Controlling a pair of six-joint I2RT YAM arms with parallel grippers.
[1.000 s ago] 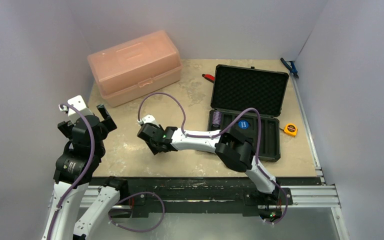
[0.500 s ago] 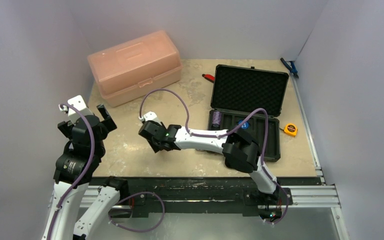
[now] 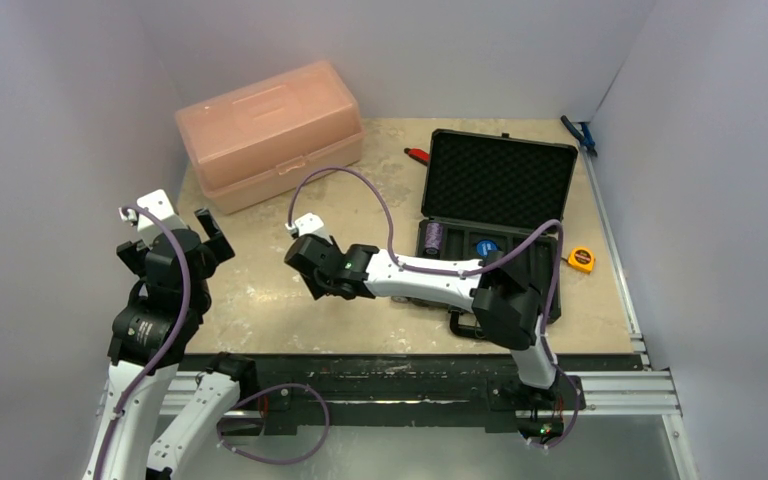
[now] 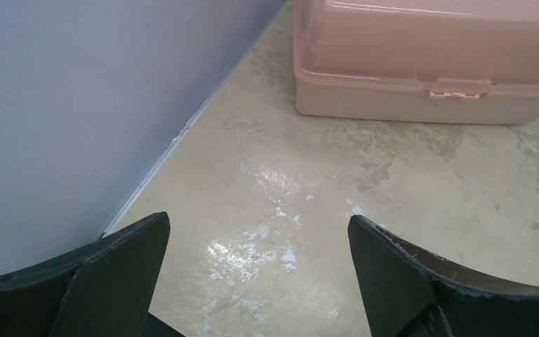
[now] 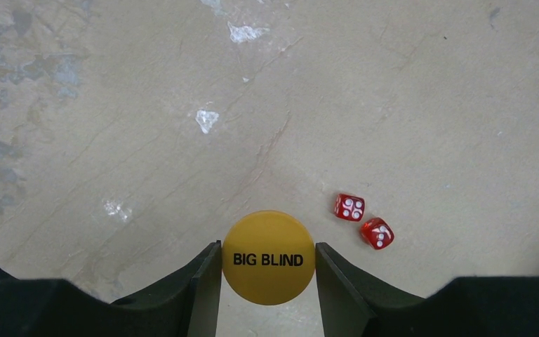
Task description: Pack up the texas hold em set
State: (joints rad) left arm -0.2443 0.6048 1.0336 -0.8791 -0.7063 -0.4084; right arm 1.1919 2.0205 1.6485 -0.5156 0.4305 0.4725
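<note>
My right gripper (image 5: pixel 268 272) clamped the yellow disc (image 5: pixel 269 239) over the table (image 5: pixel 147 105), with two red dice (image 5: pixel 349 207) lying just beside it, well apart from the open black case (image 3: pixel 505 180). My left gripper (image 4: pixel 256 256) hung wide open.

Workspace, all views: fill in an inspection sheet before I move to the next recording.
Surface: beige marbled table, scuffed.
Job's things: black case open, purple chip stack and blue disc in its base; two red dice on the table; yellow BIG BLIND disc beside them.
Clutter: closed pink box; yellow tape measure; red item beside the case lid.
Grippers: left gripper open, empty; right gripper shut on the BIG BLIND disc.
Cables: purple cable looping over the right arm, another along the left.
Surroundings: plain walls; blue clamp in far right corner.
</note>
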